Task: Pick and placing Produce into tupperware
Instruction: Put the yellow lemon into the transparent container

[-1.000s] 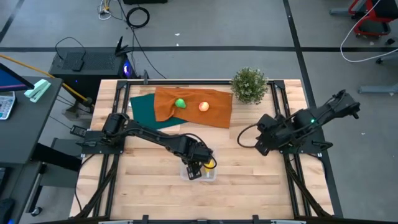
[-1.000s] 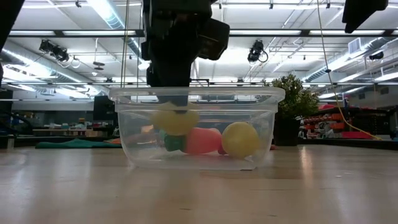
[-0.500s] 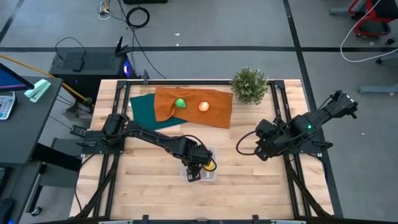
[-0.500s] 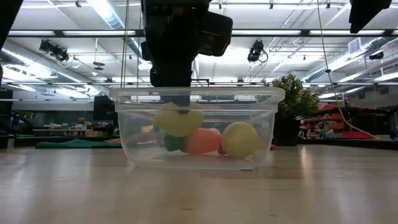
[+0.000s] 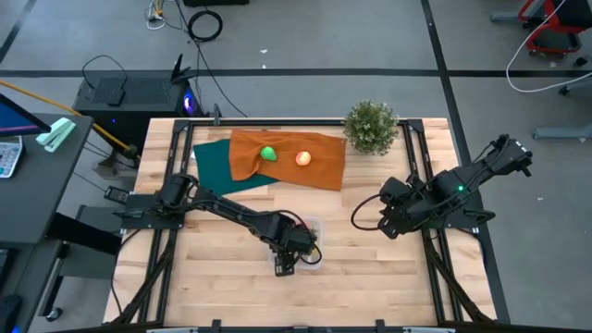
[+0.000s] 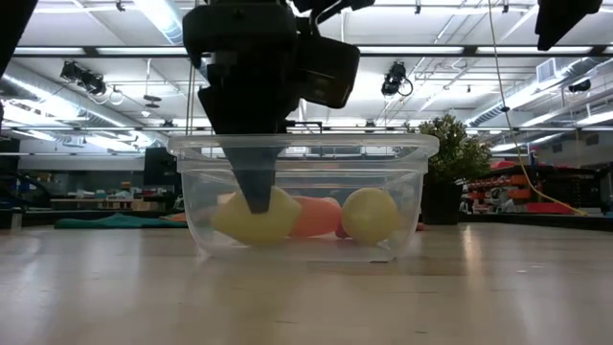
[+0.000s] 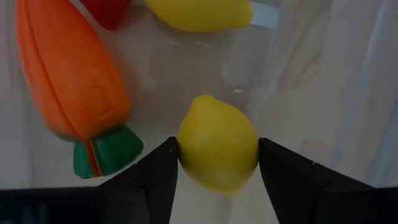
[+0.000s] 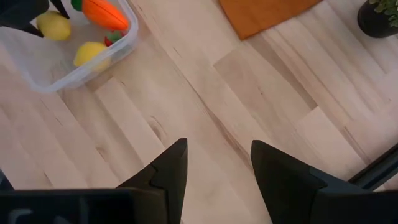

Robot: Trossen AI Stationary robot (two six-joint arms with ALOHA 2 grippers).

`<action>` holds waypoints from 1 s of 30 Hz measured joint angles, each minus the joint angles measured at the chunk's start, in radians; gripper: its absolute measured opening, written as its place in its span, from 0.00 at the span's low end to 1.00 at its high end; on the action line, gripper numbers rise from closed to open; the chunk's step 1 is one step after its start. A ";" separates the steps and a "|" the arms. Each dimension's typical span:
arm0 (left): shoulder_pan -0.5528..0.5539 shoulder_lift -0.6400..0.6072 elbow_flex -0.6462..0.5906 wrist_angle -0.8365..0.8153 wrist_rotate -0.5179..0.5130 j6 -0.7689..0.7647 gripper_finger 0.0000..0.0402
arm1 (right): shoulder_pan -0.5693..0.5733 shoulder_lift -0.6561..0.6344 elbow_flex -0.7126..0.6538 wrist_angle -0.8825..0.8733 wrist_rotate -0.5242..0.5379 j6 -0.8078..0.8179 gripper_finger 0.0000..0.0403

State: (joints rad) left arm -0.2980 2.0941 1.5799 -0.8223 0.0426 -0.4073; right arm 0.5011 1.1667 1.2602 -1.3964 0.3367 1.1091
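Observation:
The clear tupperware [image 6: 402, 192] stands on the wooden table near its near edge, seen also in the right wrist view [image 8: 37, 74]. Inside lie the orange carrot [image 7: 74, 81], a lemon [image 7: 199, 12] and the red strawberry [image 7: 106, 7]. My left gripper [image 7: 217, 146] reaches down into it, shut on the second lemon [image 6: 251, 218]. The green round one [image 5: 267, 154] and the pale apple [image 5: 302, 158] rest on the orange cloth. My right gripper [image 8: 214, 165] hovers open over bare table at the right, touching nothing. My left gripper pinches the lemon's middle [image 7: 217, 149] between its two fingers [image 7: 163, 171], one on each side. The fingers come from above, pointing down into the tupperware. The lemon's underside appears to rest on the container floor [image 6: 254, 238].
An orange cloth [image 5: 324, 171] overlaps a dark green cloth [image 5: 215, 165] at the far side. A potted plant [image 5: 371, 127] stands at the far right corner. Bare wood lies to the left, right and near side of the tupperware.
My left gripper has gone down deeper into the tupperware, shifting a little toward the near edge. The lemon it holds has come down with it from mid-height onto the container floor, beside the carrot.

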 joint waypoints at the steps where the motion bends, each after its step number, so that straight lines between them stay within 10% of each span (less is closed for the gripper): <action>1: 0.000 0.000 0.000 0.000 -0.001 0.000 0.53 | 0.000 0.000 0.000 0.002 0.000 0.000 0.36; 30: 0.000 0.002 -0.001 0.001 0.003 0.000 0.71 | 0.000 0.000 0.000 0.007 -0.001 -0.004 0.36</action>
State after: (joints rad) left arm -0.2977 2.0964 1.5788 -0.8216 0.0452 -0.4076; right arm 0.5011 1.1671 1.2602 -1.3895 0.3359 1.1053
